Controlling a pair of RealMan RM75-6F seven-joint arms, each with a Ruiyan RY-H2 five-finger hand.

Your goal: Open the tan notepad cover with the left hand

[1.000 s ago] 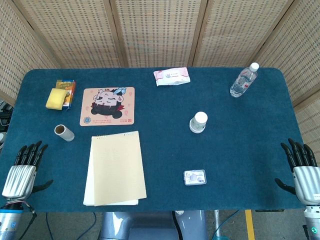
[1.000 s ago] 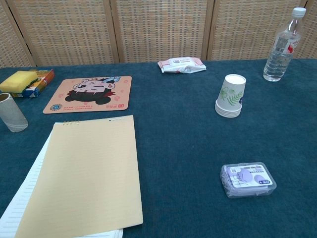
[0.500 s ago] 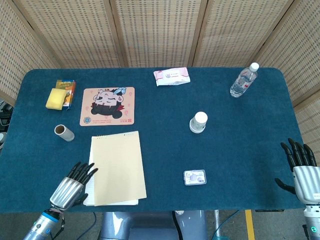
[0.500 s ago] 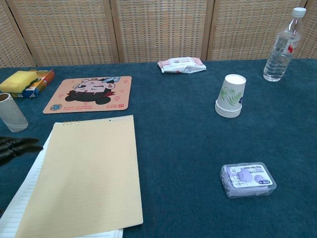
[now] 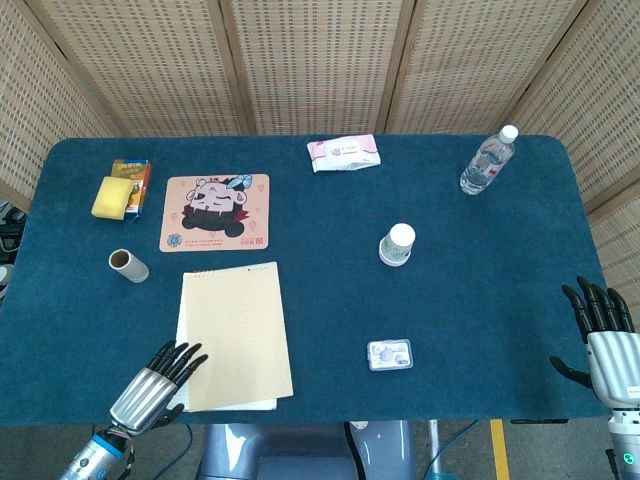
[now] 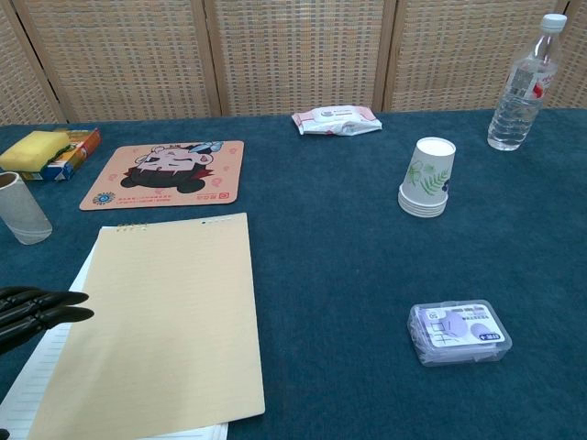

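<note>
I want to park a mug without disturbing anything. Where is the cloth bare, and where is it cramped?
Widest bare patch: between the tan notepad, paper cups and small plastic case. Also bare between the case and the right hand. Cramped: the left, with mouse pad, cardboard tube and left hand.

I see a table (image 5: pixel 480 330) covered in dark teal cloth, rounded at its far corners. Behind it stands a folding screen (image 5: pixel 310 60) of woven cane panels in pale wooden frames. Light is even, with soft shadows.
</note>
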